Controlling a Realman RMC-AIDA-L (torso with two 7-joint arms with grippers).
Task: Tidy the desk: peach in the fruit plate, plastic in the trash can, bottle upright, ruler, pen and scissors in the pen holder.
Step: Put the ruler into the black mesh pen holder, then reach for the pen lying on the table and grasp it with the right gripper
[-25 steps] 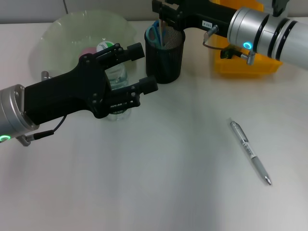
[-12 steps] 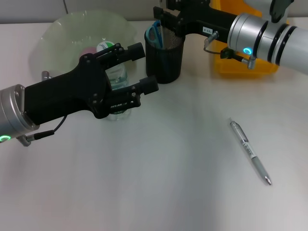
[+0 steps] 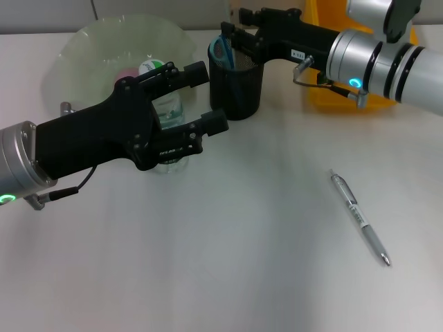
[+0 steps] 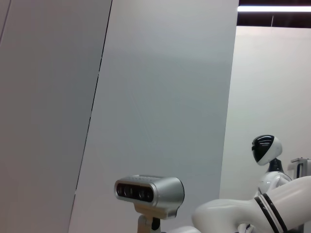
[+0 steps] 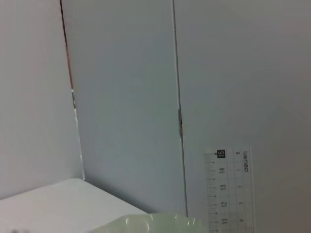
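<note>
Right claw (image 3: 232, 33) over pen holder (image 3: 236, 83), grip state unclear; left claw (image 3: 202, 97) apart by upright bottle (image 3: 168, 111). Scissors (image 3: 221, 50) in; pen (image 3: 359, 218) left on bench (image 3: 242, 242).

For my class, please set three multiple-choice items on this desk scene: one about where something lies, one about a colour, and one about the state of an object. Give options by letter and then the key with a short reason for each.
1. Where does the pen lie?
A. In the pen holder
B. On the bare table, toward the robot's right
C. In the fruit plate

2. What colour is the pen holder?
A. Black
B. Yellow
C. White

3. How does the bottle stand?
A. On its side
B. Upside down in the plate
C. Upright, behind the open fingers of the left tool

Key: 1 B, the pen lies alone on the table; 2 A, the mesh cup is black; 3 C, its cap points up behind the left tool.
</note>
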